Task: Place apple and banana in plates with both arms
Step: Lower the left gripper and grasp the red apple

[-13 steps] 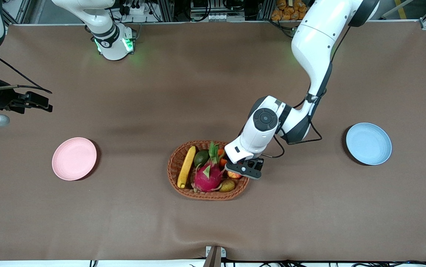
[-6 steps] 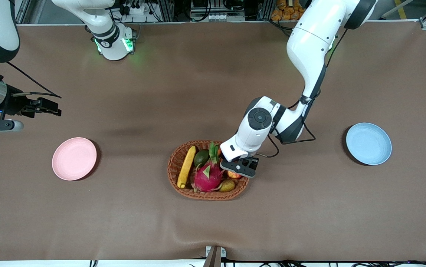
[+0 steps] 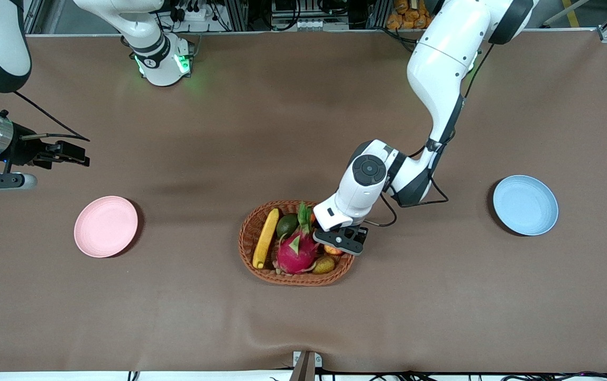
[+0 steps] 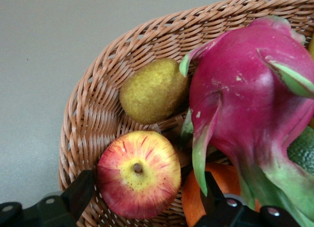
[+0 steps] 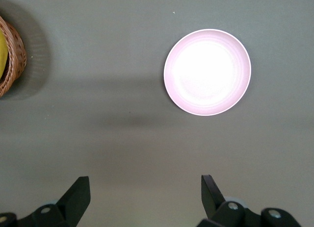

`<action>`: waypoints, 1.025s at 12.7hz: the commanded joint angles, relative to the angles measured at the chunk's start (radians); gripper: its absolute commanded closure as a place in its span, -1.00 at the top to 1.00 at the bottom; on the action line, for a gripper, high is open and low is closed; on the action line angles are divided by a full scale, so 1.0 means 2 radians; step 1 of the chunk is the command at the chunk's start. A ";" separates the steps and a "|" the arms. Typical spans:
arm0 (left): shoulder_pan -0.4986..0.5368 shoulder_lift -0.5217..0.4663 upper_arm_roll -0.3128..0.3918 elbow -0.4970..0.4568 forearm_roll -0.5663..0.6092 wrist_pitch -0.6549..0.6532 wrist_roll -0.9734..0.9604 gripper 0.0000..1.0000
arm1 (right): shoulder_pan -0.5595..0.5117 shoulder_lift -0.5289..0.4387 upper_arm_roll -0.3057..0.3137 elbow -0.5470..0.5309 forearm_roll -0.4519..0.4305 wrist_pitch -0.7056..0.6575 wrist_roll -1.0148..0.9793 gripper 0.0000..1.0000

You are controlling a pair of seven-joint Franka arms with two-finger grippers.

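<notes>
The apple (image 4: pixel 139 174), red with a yellow top, lies in the wicker basket (image 3: pixel 250 233) at the left arm's end; only a sliver of the apple (image 3: pixel 333 250) shows in the front view. My left gripper (image 4: pixel 147 193) is open, low in the basket, with one finger on each side of the apple. The banana (image 3: pixel 265 238) lies in the basket at the right arm's end. My right gripper (image 3: pixel 73 153) is open and empty in the air over bare table, near the pink plate (image 3: pixel 106 226), which also shows in the right wrist view (image 5: pixel 207 72). The blue plate (image 3: pixel 525 205) is empty.
The basket also holds a magenta dragon fruit (image 4: pixel 245 89), a yellow-brown fruit (image 4: pixel 153 89), an orange (image 4: pixel 194 205) touching one left finger, and a green avocado (image 3: pixel 286 225). The basket rim (image 5: pixel 10 55) shows in the right wrist view.
My left gripper has shifted a little toward the right arm's end and settled around the apple. My right gripper has moved slightly toward the table's middle.
</notes>
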 commanded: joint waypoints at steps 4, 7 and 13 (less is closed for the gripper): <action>-0.002 0.022 0.003 0.013 0.012 0.020 0.003 0.87 | 0.002 -0.003 -0.002 -0.003 0.005 0.004 -0.004 1.00; 0.003 0.026 0.004 0.014 0.012 0.021 0.004 0.82 | 0.002 -0.003 -0.002 -0.003 0.006 0.004 -0.004 1.00; 0.009 0.028 0.005 0.013 0.008 0.021 0.016 0.75 | 0.002 -0.003 -0.002 -0.003 0.006 0.004 -0.004 1.00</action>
